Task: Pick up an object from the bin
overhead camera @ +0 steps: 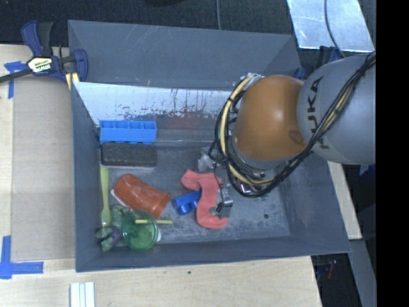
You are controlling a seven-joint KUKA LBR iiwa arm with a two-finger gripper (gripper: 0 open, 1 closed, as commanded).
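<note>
My gripper [222, 200] reaches down under the arm's orange cover, right of the bin's middle. It is directly over a salmon-pink curved, S-shaped thing [203, 197] that lies on the bin floor, and part of the gripper overlaps the thing's right side. A small blue piece [186, 204] lies against the pink thing's left side. Further left, an orange-red, pepper-like thing [139, 194] lies tilted on the floor.
A blue block [128, 132] with a dark pad [128, 154] in front of it sits at the back left. A green round toy [139, 232] and a yellow-green stick [104, 194] lie in the front left corner. The arm covers the bin's right side.
</note>
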